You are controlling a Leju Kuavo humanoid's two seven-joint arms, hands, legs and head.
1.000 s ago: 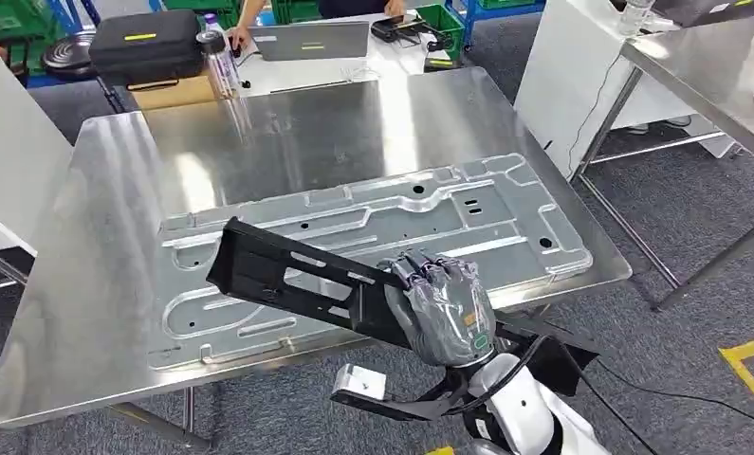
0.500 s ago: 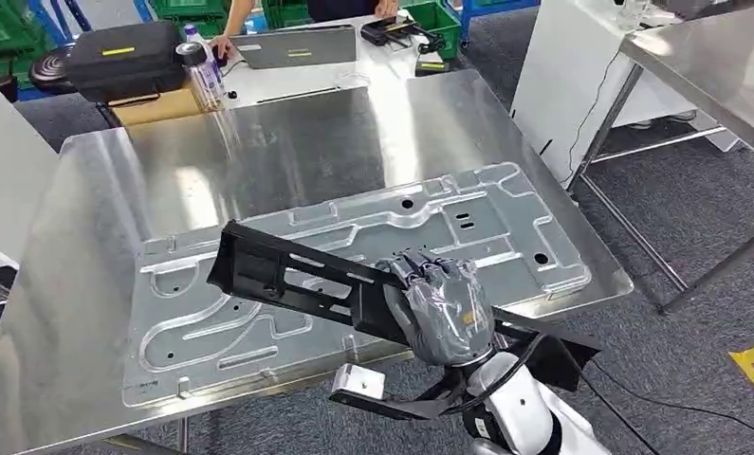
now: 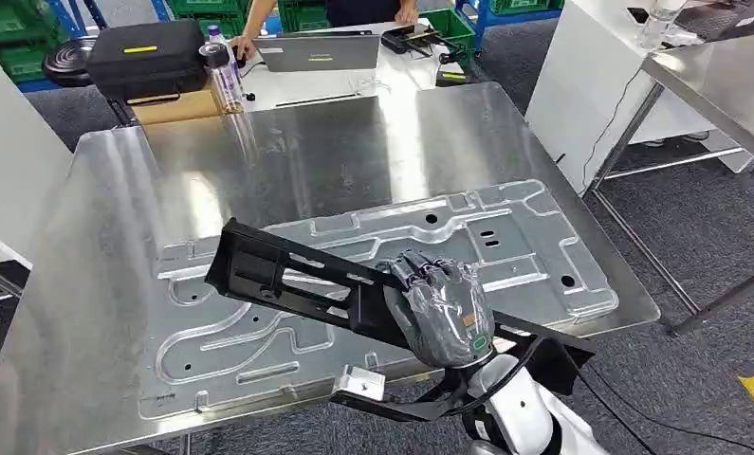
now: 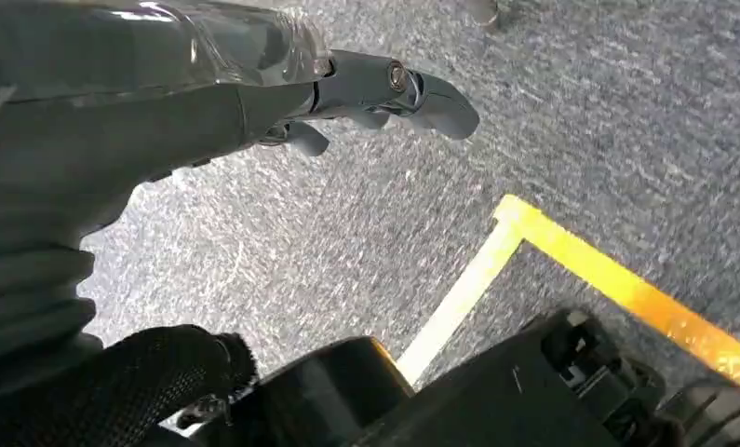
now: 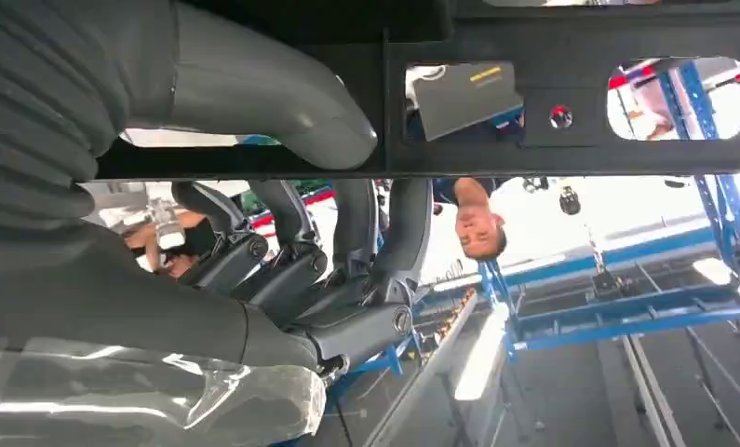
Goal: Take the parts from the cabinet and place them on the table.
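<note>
The right hand (image 3: pixel 441 308) is raised over the near edge of the steel table (image 3: pixel 107 218), fingers curled round a long black bracket (image 3: pixel 292 280) held slanting above the metal panel (image 3: pixel 373 275) lying there. The left hand (image 4: pixel 254 93) hangs over grey carpet (image 4: pixel 580 112), fingers apart and holding nothing.

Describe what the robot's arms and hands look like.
The right hand is grey under a clear glossy film, with darker fingers, a thick grey thumb and a small green ring mark. Its wrist is white with black cables. The left hand has a grey ribbed cover.
</note>
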